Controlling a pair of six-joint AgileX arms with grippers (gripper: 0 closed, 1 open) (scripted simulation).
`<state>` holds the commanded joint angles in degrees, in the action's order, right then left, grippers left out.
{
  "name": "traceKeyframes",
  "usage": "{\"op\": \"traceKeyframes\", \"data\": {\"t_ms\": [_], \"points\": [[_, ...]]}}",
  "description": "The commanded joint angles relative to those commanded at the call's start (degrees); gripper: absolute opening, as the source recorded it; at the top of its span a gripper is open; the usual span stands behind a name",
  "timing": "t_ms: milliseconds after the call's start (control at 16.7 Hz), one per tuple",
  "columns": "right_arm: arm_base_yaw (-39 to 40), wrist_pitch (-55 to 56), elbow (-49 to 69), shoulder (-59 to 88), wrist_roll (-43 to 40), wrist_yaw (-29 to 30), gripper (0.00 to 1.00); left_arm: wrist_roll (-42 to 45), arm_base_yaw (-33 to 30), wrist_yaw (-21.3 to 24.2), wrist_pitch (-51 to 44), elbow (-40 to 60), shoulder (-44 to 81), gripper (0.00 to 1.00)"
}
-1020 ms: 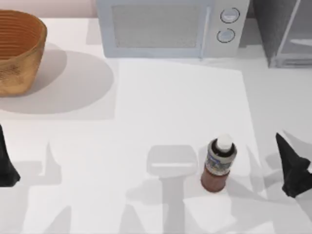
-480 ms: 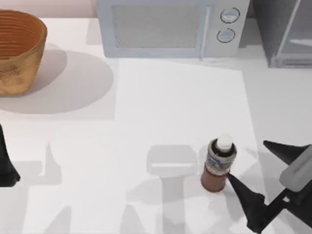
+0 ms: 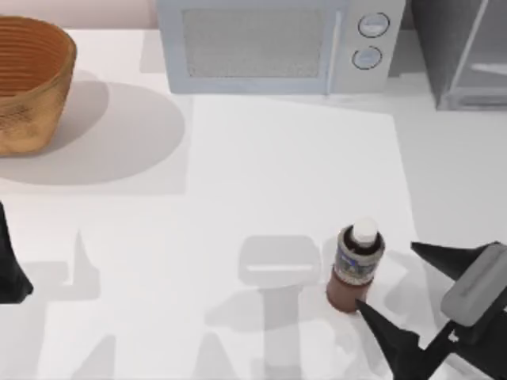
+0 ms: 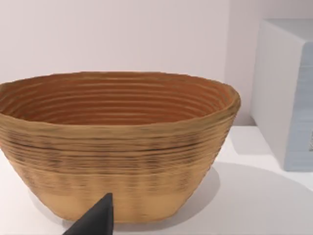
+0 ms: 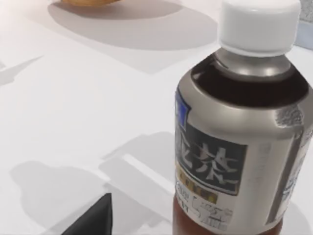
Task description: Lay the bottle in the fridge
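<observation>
Top view: the bottle (image 3: pixel 356 265) stands upright in the lower right of the frame, and the right gripper (image 3: pixel 396 283) sits just to its right with its jaws spread wide — one dark finger (image 3: pixel 437 256) points at the bottle from the right, level with its label, while the other finger (image 3: pixel 390 336) reaches in below, its tip very near the bottle's base. The bottle lies at the mouth of the jaws, not yet between them, and neither finger clearly touches it.

The bottle is small, with a white cap (image 5: pixel 258 22), a dark neck, a silvery-grey label band printed with characters and a reddish-brown lower body; the right wrist view shows it close up beside one dark fingertip (image 5: pixel 90 216).

The white table (image 3: pixel 261 174) lies bare across the middle of the frame. Along the top edge stand a woven basket (image 3: pixel 30 83) at the upper left, a light-grey microwave (image 3: pixel 277 43) at the centre and the grey fridge (image 3: pixel 463 51) at the upper right — well apart from the bottle.

The left gripper (image 3: pixel 9 269) hangs at the left edge; I cannot tell how its jaws stand.
</observation>
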<state>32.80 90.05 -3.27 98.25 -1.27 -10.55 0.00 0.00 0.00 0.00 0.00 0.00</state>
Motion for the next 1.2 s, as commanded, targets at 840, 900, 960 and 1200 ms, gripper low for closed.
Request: {"op": "traceKeyframes", "data": {"t_ms": [840,900,960,1200], "points": [[3.3,-1.7,13.0,11.2,0.7,3.4,1.0,0.0,0.0,0.0,0.0,0.0,0.0,1.0],[3.3,-1.7,13.0,11.2,0.7,3.4,0.93,0.0,0.0,0.0,0.0,0.0,0.0,1.0],[3.3,-1.7,13.0,11.2,0.7,3.4,0.85,0.0,0.0,0.0,0.0,0.0,0.0,1.0],[3.3,-1.7,13.0,11.2,0.7,3.4,0.55,0.0,0.0,0.0,0.0,0.0,0.0,1.0]]}}
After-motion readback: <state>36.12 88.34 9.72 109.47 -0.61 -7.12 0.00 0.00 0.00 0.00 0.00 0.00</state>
